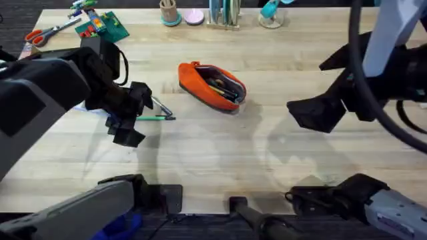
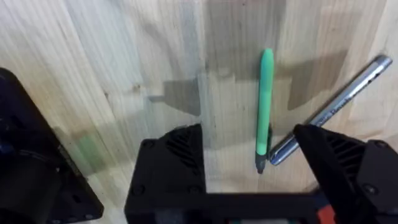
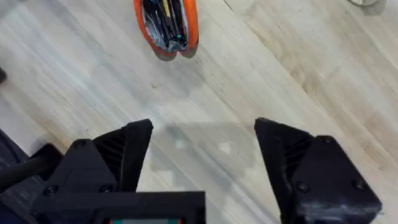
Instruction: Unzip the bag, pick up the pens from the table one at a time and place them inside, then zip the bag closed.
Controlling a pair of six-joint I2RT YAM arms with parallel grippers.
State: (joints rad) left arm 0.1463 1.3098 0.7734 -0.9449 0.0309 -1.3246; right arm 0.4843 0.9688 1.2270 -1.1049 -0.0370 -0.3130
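Orange and open along its top, the bag lies a little above the middle of the table, its zip undone so that dark things show inside; the right wrist view looks down into the same open mouth. From the bag, the two pens lie at about eight o'clock, to the left of it on the bare wood: the green pen flat and level, the silver pen slanting just above it, their ends close together at the right. The left gripper hangs over the left end of these pens with its jaws spread wide and nothing between them; in its own camera the green pen runs straight up between the two black fingers and the silver pen angles off beside it. The right gripper sits at three o'clock from the bag, well apart from it, also wide open and empty
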